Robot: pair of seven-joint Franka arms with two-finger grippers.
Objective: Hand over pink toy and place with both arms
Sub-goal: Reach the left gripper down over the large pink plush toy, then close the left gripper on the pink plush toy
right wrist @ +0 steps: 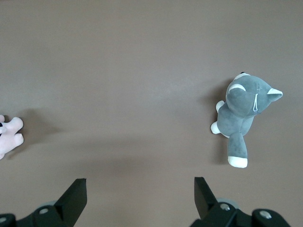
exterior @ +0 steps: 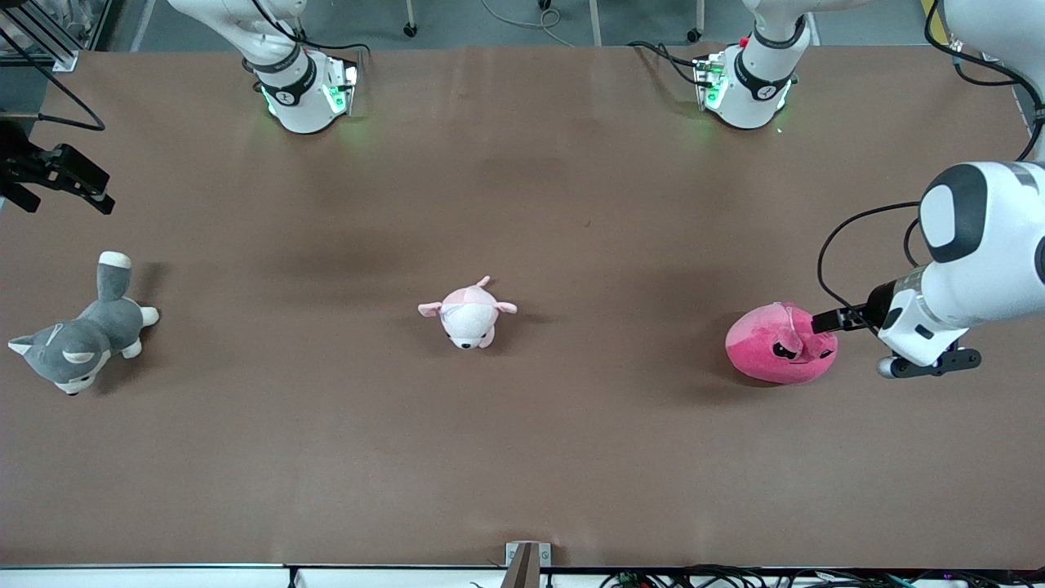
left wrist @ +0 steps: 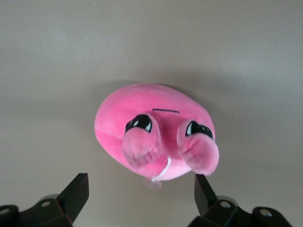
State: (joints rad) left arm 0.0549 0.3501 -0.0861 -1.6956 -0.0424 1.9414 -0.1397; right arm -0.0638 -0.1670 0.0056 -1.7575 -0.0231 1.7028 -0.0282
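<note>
The pink toy, a round hot-pink plush with black angry eyes, lies on the brown table toward the left arm's end. My left gripper is well above the table near it, its tips clear of the toy. In the left wrist view the pink toy sits ahead of the left gripper, whose black fingers stand wide open with nothing between them. My right gripper waits at the right arm's end of the table. In the right wrist view the right gripper is open above bare table.
A grey-and-white plush husky lies toward the right arm's end, also seen as the husky in the right wrist view. A small pale pink-and-white plush animal lies mid-table. The brown table runs bare toward the front camera.
</note>
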